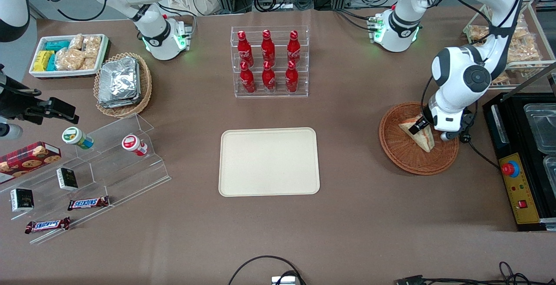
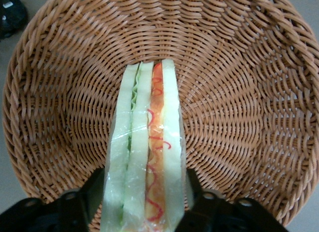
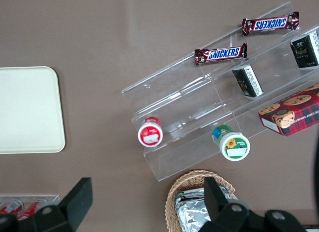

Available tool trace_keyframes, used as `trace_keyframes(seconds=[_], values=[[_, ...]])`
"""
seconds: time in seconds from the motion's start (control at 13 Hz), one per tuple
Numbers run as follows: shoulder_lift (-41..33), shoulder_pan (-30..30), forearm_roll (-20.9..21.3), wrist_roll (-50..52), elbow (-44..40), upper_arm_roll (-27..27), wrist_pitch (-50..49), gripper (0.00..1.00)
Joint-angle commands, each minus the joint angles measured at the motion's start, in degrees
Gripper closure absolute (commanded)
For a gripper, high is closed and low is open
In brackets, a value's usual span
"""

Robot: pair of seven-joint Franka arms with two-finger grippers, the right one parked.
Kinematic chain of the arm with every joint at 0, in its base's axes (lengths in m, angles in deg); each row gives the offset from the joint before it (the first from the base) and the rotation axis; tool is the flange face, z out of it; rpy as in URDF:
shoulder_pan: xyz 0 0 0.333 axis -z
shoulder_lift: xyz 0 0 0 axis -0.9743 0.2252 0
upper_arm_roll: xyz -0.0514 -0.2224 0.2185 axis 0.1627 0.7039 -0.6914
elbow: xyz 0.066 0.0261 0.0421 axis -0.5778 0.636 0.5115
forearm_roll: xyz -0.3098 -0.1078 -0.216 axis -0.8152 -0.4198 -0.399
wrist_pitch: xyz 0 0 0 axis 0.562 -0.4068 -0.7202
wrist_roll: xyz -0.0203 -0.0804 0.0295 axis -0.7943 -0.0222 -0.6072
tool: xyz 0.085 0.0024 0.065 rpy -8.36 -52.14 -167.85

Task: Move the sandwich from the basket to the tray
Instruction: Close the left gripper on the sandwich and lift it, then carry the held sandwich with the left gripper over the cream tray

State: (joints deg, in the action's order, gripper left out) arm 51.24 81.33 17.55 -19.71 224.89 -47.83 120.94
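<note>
The sandwich [image 1: 423, 136] is a wrapped white-bread wedge in the reddish-brown wicker basket [image 1: 399, 150], toward the working arm's end of the table. In the left wrist view its cut edge [image 2: 147, 157] faces the camera, showing green, orange and red filling, with the basket's weave [image 2: 239, 117] around it. My left gripper [image 1: 430, 130] is down in the basket. Its black fingers [image 2: 92, 192] press against both flat sides of the sandwich, so my gripper [image 2: 144, 204] is shut on it. The cream tray [image 1: 269, 161] lies flat at the table's middle and holds nothing.
A clear rack of red bottles [image 1: 269, 61] stands farther from the front camera than the tray. A black machine with a red button [image 1: 519, 163] sits beside the basket. A tan basket of foil containers [image 1: 123, 84] and snack shelves [image 1: 87, 172] lie toward the parked arm's end.
</note>
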Motion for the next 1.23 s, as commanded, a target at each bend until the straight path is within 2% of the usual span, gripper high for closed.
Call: trace_keyframes(seconds=[0.0,0.08,0.15,0.38,0.62,1.0,1.15], values=[[-0.1,0.6,-0.8,0.6,0.7,-0.1,1.6,0.53],[-0.1,0.6,-0.8,0.4,0.7,-0.1,1.6,0.62],[-0.1,0.6,-0.7,0.1,0.7,-0.1,1.5,0.65],[-1.1,0.7,-0.4,-0.5,-0.3,0.3,-1.2,0.68],[-4.2,0.8,-0.1,-0.1,-1.7,3.2,-4.1,0.69],[-5.7,0.9,1.4,-3.1,-15.6,5.7,-24.0,0.72],[-5.2,0.9,1.7,-3.1,-20.8,8.7,-28.9,0.72]])
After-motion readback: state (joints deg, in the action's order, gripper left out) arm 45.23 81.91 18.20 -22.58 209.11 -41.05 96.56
